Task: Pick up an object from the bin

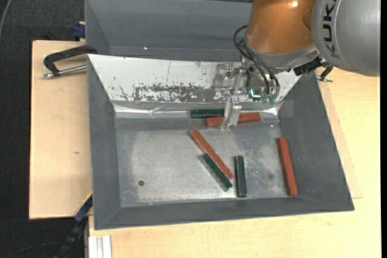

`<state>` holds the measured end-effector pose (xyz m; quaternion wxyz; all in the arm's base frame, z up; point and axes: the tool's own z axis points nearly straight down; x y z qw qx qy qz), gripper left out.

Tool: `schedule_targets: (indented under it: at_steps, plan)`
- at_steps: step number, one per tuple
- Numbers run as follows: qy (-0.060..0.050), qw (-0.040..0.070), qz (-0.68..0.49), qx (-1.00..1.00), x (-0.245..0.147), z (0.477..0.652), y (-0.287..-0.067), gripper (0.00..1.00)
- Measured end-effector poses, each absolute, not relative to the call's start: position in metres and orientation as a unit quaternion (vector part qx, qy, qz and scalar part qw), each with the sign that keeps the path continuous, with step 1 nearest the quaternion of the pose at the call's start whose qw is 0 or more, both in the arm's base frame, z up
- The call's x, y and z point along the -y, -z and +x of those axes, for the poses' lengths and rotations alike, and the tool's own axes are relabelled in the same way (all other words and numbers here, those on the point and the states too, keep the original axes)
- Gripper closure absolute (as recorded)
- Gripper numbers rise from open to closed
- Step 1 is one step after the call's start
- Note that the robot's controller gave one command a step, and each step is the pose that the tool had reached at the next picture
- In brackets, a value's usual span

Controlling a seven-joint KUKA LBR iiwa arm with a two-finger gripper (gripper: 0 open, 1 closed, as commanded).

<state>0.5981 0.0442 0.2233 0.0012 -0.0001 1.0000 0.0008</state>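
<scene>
My gripper [229, 122] hangs low at the back of the bin, its tip right over a red stick [249, 118] that lies along the foot of the back wall. Whether it touches that stick I cannot tell. A dark green stick [204, 112] lies just left of it, also against the back wall. Nearer the front, a second red stick [204, 145] lies diagonally on the floor, with a green stick [216, 171] alongside its lower end.
Another green stick [240, 176] lies nearly upright in the view at the front middle. A long red stick [287, 165] rests by the right wall. The arm with its orange cover reaches in from the upper right, above the back right corner.
</scene>
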Motion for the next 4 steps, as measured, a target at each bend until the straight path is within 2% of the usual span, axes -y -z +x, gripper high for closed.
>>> schedule_targets:
  at_steps: [1, 2, 3, 4]
  plan:
    - [0.000, -0.001, -0.129, -0.992, -0.001, 0.579, -0.104, 0.00]
    - [-0.001, 0.000, -0.095, -0.995, -0.019, 0.521, -0.073, 0.00]
    - [-0.002, 0.004, 0.093, -0.996, -0.040, 0.550, -0.111, 0.00]
    - [0.000, -0.002, 0.117, -0.993, -0.007, 0.534, -0.069, 0.00]
